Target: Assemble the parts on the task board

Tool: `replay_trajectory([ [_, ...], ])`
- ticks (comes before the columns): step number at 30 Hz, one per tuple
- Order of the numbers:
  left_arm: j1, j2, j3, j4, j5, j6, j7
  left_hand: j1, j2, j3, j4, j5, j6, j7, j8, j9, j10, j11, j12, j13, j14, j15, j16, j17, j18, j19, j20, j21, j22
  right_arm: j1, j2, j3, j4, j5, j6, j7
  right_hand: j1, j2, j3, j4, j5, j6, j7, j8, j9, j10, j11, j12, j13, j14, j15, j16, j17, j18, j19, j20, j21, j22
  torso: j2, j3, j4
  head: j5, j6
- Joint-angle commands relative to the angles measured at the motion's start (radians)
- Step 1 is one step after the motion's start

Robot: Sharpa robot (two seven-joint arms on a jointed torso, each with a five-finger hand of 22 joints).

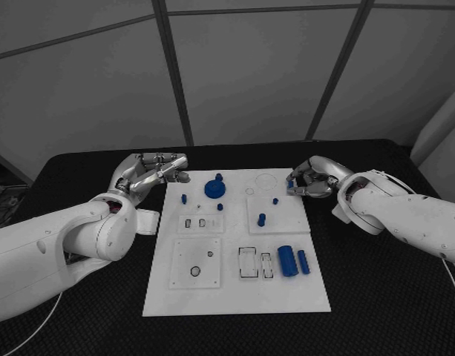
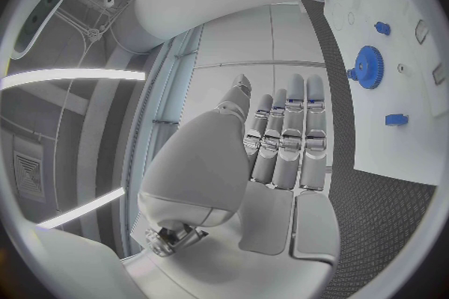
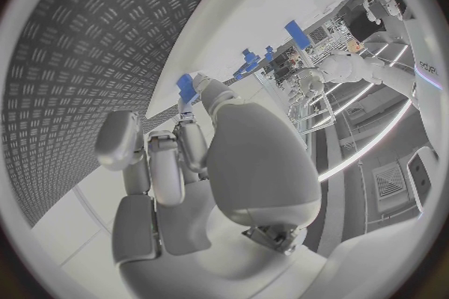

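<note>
Head view: white task board (image 1: 238, 289) lies at centre of the black counter (image 1: 398, 311), long side running away from the robot.

Parts on board: blue gear (image 1: 215, 189) with a raised hub, upper left of the board; small blue peg (image 1: 183, 199) just left below it; another small peg (image 1: 220, 208) below the gear; upright blue pin (image 1: 261, 219) right of centre. Lower right of board: thick blue cylinder (image 1: 287, 260) lying flat, with a thinner blue rod (image 1: 303, 262) just beside it on the right, roughly parallel.

Left hand (image 1: 154, 172) sits off the board's upper left corner, over the counter; in the left wrist view its fingers (image 2: 292, 138) lie straight, side by side, holding nothing.

Right hand (image 1: 315, 180) is at the board's upper right edge. Fingers curled in; fingertips pinch a small blue piece (image 3: 187, 87), seen in the right wrist view just above the white board surface.
</note>
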Motion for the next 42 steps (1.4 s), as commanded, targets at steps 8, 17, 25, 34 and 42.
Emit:
replay_trajectory([
  [8, 0.001, 0.002, 0.001, 0.001, -0.004, 0.015, 0.001, -0.002, 0.004, -0.001, -0.007, -0.006, 0.002, 0.006, -0.007, 0.0, 0.001, 0.004, -0.003, 0.0, -0.002, 0.004, -0.005, 0.001, -0.01, -0.004, 0.002, -0.002, -0.001, 0.002, 0.01, 0.0, -0.009, -0.003, -0.009, -0.001, -0.009, 0.013, 0.001, -0.003, -0.01, 0.005, -0.003, 0.001, 0.001, 0.005, 0.002, 0.003, 0.004, 0.096, -0.005, 0.005, 0.231, -0.014, 0.008, -0.001, 0.002, 0.001, 0.0, 0.0004, 0.0005, 0.001, -0.002],
  [17, 0.001, 0.001, 0.001, 0.001, -0.002, 0.016, -0.001, -0.002, 0.004, -0.001, -0.007, -0.006, 0.002, 0.006, -0.007, 0.0, 0.001, 0.004, -0.003, 0.0, -0.002, 0.004, -0.005, 0.001, -0.01, -0.004, 0.002, -0.002, -0.001, 0.002, 0.007, 0.0, -0.007, -0.003, -0.014, -0.006, -0.01, 0.015, 0.001, -0.003, -0.01, 0.011, -0.005, 0.004, 0.002, 0.005, 0.001, 0.002, 0.003, 0.096, -0.006, 0.005, 0.231, -0.014, 0.008, -0.001, 0.002, 0.001, 0.0, 0.0009, -0.0015, 0.0, -0.003],
  [25, 0.001, 0.001, 0.001, 0.001, -0.002, 0.016, -0.002, -0.002, 0.004, -0.002, -0.007, -0.006, 0.002, 0.006, -0.007, 0.0, 0.001, 0.004, -0.003, 0.0, -0.002, 0.004, -0.005, 0.001, -0.01, -0.004, 0.002, -0.002, -0.001, 0.002, 0.007, 0.0, -0.002, -0.003, -0.014, -0.01, -0.015, 0.01, -0.003, -0.003, -0.011, 0.006, -0.004, 0.001, 0.0, 0.002, 0.002, -0.001, 0.0, 0.096, -0.006, 0.005, 0.23, -0.014, 0.007, -0.001, 0.001, 0.0, 0.0, 0.0008, -0.0005, -0.002, -0.003],
  [34, 0.001, -0.001, 0.001, 0.0, -0.002, 0.016, -0.003, -0.003, 0.004, -0.002, -0.007, -0.006, 0.001, 0.007, -0.008, -0.001, 0.0, 0.005, -0.003, 0.0, -0.002, 0.004, -0.005, 0.002, -0.01, -0.004, 0.002, -0.002, -0.002, 0.002, 0.005, 0.0, -0.005, -0.003, -0.014, -0.018, -0.016, 0.01, -0.004, -0.003, -0.011, 0.004, -0.003, 0.0, -0.001, 0.001, 0.002, -0.002, -0.002, 0.096, -0.006, 0.005, 0.23, -0.014, 0.007, -0.001, 0.001, 0.0, 0.0, 0.0008, -0.001, -0.002, -0.004],
  [42, 0.001, -0.001, 0.001, 0.001, -0.003, 0.016, -0.003, -0.003, 0.004, -0.002, -0.007, -0.006, 0.001, 0.007, -0.008, -0.001, 0.0, 0.005, -0.003, 0.0, -0.002, 0.004, -0.005, 0.002, -0.01, -0.004, 0.002, -0.002, -0.002, 0.002, 0.007, 0.0, -0.005, -0.003, -0.01, -0.02, -0.017, 0.013, -0.003, -0.002, -0.01, 0.005, -0.004, 0.001, -0.001, 0.002, 0.002, -0.001, -0.001, 0.096, -0.006, 0.005, 0.232, -0.014, 0.008, -0.001, 0.001, 0.001, 0.0, 0.0011, 0.0, -0.003, -0.006],
])
